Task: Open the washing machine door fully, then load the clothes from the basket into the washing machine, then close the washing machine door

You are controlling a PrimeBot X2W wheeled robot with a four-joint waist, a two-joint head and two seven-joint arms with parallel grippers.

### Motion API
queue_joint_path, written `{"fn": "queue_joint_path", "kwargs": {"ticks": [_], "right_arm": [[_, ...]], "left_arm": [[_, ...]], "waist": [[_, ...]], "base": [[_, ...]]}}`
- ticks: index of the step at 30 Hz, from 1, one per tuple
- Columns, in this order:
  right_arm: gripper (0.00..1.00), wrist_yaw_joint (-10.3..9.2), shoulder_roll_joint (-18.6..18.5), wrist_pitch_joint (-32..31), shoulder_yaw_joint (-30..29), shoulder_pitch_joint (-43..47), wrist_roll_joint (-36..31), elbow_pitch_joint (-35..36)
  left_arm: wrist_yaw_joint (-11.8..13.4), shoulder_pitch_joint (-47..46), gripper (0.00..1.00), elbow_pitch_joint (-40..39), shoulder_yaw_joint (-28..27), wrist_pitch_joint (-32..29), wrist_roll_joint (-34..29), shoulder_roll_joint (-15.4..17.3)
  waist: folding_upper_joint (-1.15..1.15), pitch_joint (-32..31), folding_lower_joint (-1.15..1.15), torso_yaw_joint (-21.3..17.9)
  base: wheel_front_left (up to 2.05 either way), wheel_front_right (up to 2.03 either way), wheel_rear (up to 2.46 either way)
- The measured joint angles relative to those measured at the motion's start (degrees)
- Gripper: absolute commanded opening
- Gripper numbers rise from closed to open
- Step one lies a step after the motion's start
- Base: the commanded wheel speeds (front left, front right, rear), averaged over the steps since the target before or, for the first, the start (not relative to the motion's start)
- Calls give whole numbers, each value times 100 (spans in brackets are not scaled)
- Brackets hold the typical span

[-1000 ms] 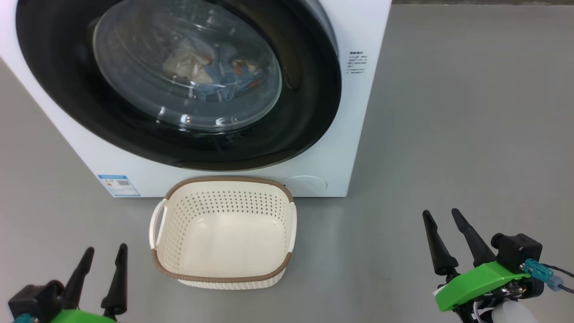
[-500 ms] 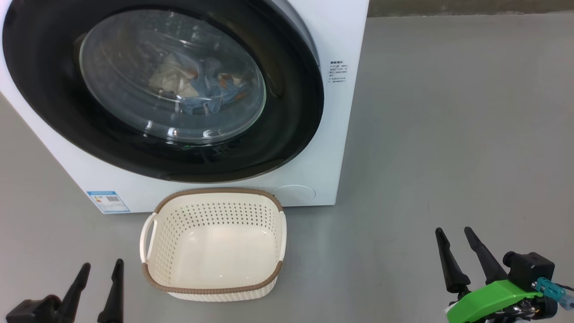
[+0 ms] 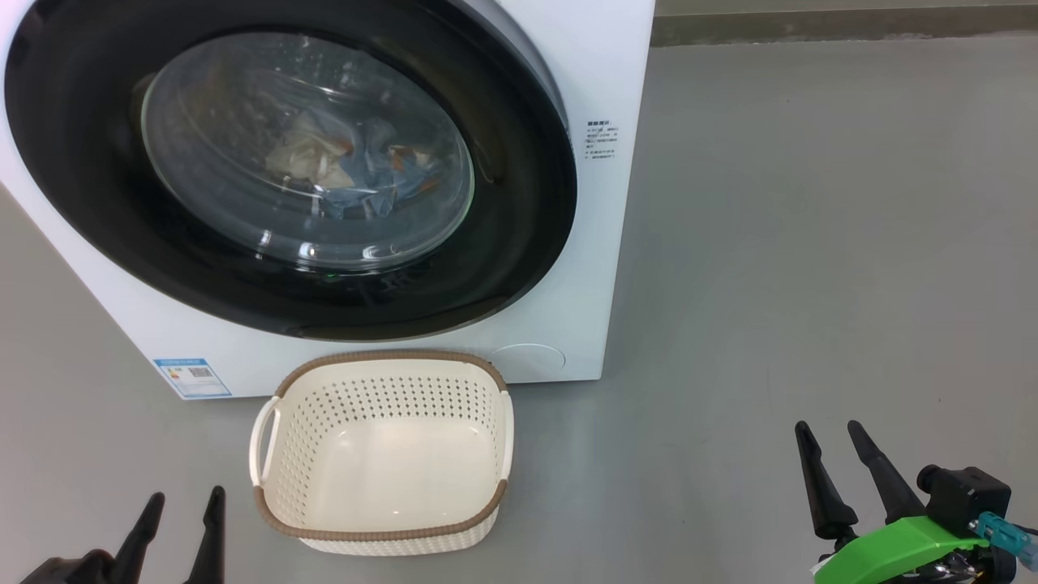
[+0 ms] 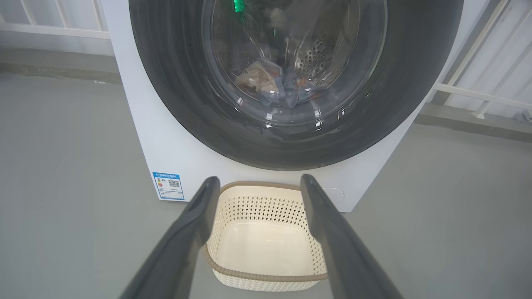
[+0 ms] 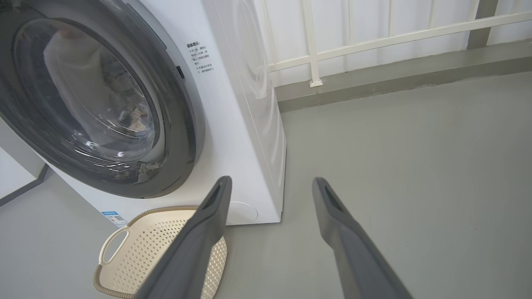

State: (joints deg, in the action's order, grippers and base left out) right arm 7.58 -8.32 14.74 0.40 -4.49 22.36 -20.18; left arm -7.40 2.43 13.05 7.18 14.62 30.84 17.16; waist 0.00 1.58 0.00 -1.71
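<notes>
The washing machine [image 3: 616, 73] [image 4: 137, 104] [image 5: 245, 104] stands ahead with its door [image 3: 519, 235] [image 4: 174, 83] [image 5: 183, 104] closed against the white front. Through the glass bowl the clothes [image 3: 349, 166] [image 4: 274, 85] lie inside the drum, blue and cream. The basket [image 3: 381, 527] [image 4: 257, 275] [image 5: 145, 249] sits on the floor in front of the washer with nothing in it. My left gripper [image 3: 185, 504] [image 4: 259, 180] hangs open at the lower left, short of the basket. My right gripper [image 3: 827, 430] [image 5: 270, 182] is open at the lower right over bare floor.
Grey floor [image 3: 811, 243] stretches wide to the right of the washer. A low kerb with a white railing [image 5: 374, 41] runs behind the washer. A blue label [image 3: 190, 377] marks the washer's lower left corner.
The whole head picture has shifted, so the camera has moved: the washer and basket sit lower and further left. Both grippers show lower in the picture, still open.
</notes>
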Motion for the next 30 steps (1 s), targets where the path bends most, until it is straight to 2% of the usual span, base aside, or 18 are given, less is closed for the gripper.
{"fn": "queue_joint_path", "kwargs": {"ticks": [11,12,18,30], "right_arm": [[100,0,20,-1,-33,0,0,13],[0,0,31,-1,-31,0,-3,-30],[0,0,178,-33,-9,152,3,-388],[0,0,221,-224,-75,166,684,-334]], "left_arm": [[0,-1,100,-12,-25,0,-148,-1],[1,1,0,24,-14,-1,-143,-24],[1,125,0,320,133,-30,-94,-408],[1,121,0,331,43,-221,488,-470]], "waist": [[0,-19,0,-6],[0,-20,0,-6],[0,-22,0,-5],[0,-35,1,12]], "base": [[0,0,0],[0,0,0],[0,0,0],[0,0,0]]}}
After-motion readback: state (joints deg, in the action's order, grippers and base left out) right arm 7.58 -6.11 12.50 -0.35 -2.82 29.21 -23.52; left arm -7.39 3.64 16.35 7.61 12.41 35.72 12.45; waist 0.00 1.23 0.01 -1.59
